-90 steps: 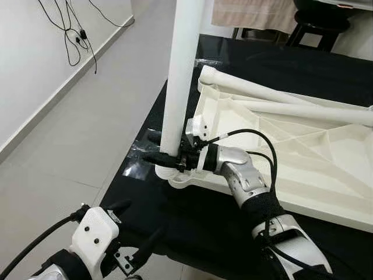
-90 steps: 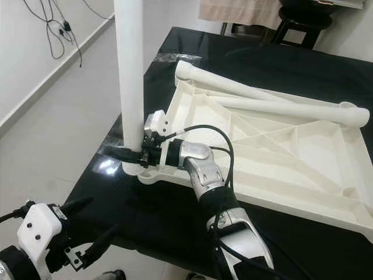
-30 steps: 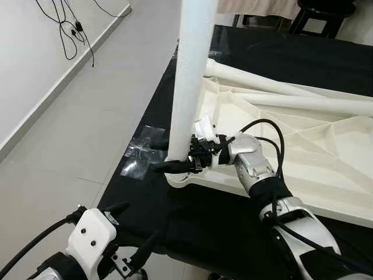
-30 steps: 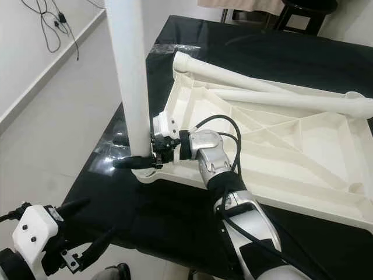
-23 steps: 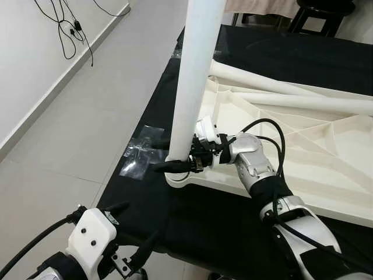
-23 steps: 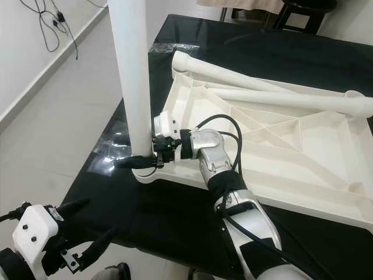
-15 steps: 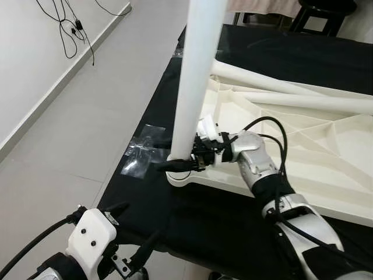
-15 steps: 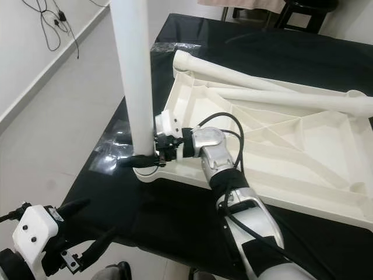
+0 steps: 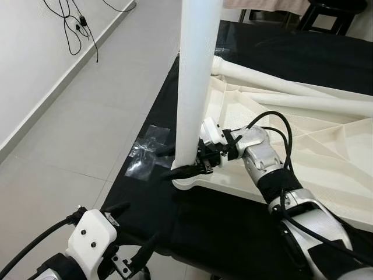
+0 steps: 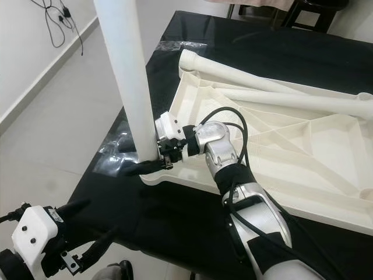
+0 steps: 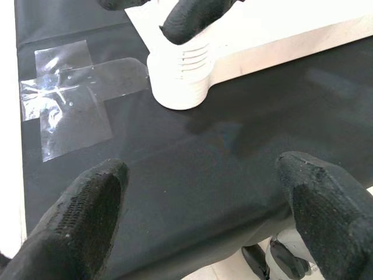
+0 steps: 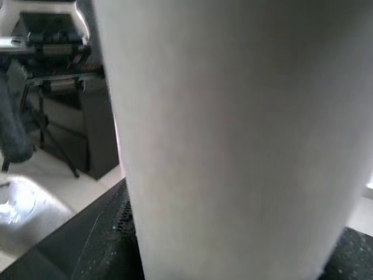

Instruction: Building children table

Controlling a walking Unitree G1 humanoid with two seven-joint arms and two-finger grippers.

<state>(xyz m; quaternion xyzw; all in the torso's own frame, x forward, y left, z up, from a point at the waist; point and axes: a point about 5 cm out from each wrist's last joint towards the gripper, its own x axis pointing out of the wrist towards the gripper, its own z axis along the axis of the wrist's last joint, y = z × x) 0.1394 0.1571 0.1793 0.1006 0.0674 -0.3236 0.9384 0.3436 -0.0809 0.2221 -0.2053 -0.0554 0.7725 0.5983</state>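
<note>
Standing upright in its corner socket, table leg (image 9: 195, 81) clamped by right end effector (image 9: 186, 166)

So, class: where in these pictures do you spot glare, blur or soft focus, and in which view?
Left wrist view: the left tool's fingertips look soft at close range, and the clear tape glints. Right wrist view: the white leg is a blurred mass. Left eye view: glare on the tape on the black table.

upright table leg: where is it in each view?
Left eye: upright table leg, centre-left, base in right gripper.
Right eye: left of centre.
Left wrist: threaded corner socket near top.
Right wrist: leg close-up.
Shared landmark: clear tape on black cloth.
</note>
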